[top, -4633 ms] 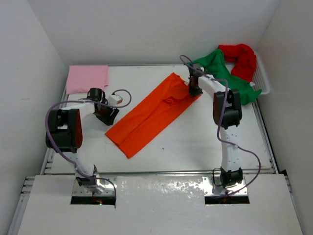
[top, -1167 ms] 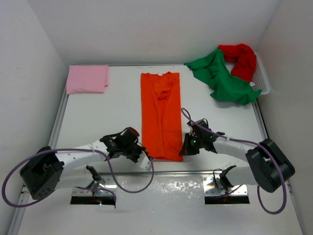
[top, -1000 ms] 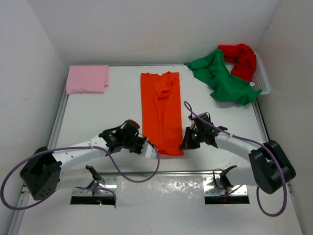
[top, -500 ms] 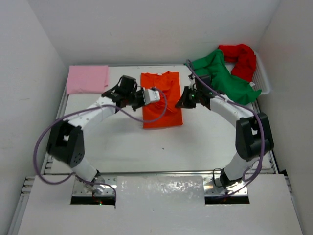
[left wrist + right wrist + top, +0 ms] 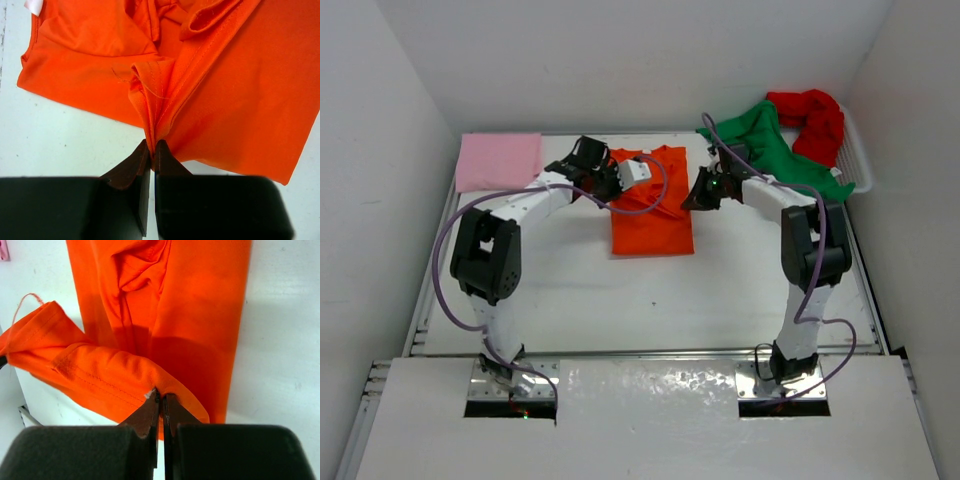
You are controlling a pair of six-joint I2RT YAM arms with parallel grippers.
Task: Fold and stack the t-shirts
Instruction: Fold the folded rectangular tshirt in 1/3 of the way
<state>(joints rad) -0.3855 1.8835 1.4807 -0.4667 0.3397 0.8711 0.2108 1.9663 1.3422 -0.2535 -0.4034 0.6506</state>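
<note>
Top external: orange t-shirt (image 5: 652, 228) doubled over, wrinkled at far end.

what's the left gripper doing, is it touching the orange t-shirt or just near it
Touching. The left wrist view shows the left gripper shut on a bunched fold of the orange t-shirt, with the cloth pinched between its closed jaws.

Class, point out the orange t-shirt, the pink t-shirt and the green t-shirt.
orange t-shirt (image 5: 655, 228), top external view, flat lower part.
pink t-shirt (image 5: 498, 160), top external view, middle of folded square.
green t-shirt (image 5: 778, 152), top external view, central bunched cloth.
</note>
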